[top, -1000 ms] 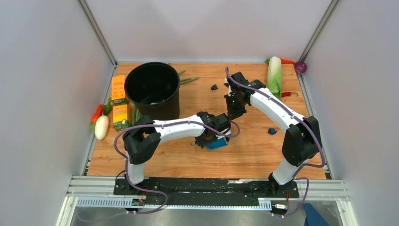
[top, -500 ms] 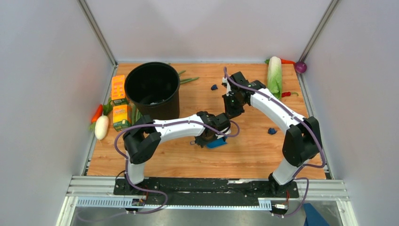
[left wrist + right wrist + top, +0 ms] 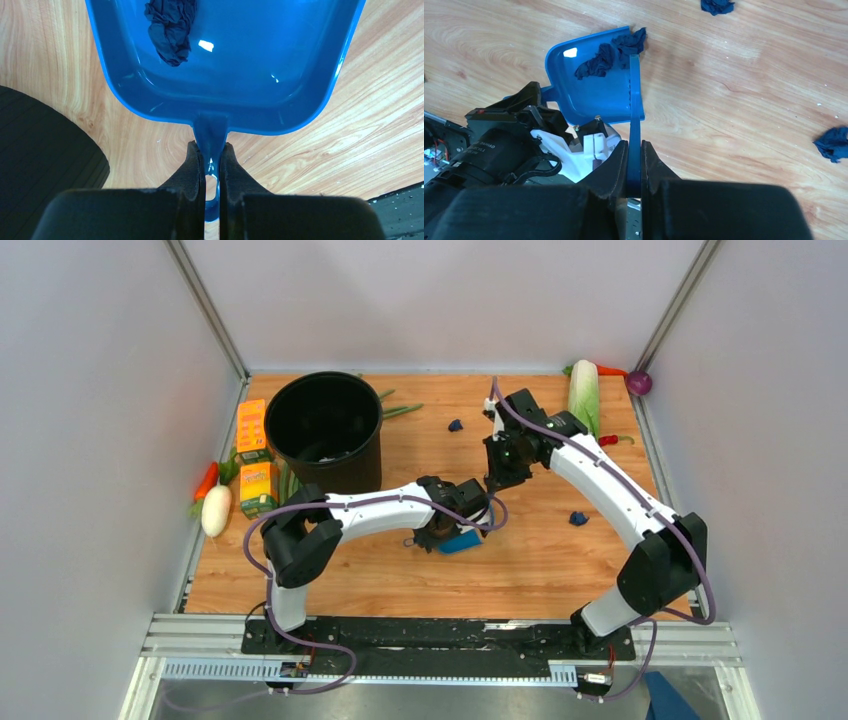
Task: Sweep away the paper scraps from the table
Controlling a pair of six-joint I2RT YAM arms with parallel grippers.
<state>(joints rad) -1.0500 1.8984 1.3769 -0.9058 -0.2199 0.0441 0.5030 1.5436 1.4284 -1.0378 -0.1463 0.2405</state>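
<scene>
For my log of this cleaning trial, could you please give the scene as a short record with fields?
left pincer: shut on the dustpan handle
right pincer: shut on the blue brush, tip at the pan's mouth
dustpan place: on the table, right of the black bucket
collected: inner scrap inside the pan, lip scrap at its mouth
loose: far scrap towards the far edge, side scrap right of the pan
task: unfinished

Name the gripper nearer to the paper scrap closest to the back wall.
Right. The right gripper hangs just on the near side of the paper scrap; the left gripper is farther toward the near edge.
</scene>
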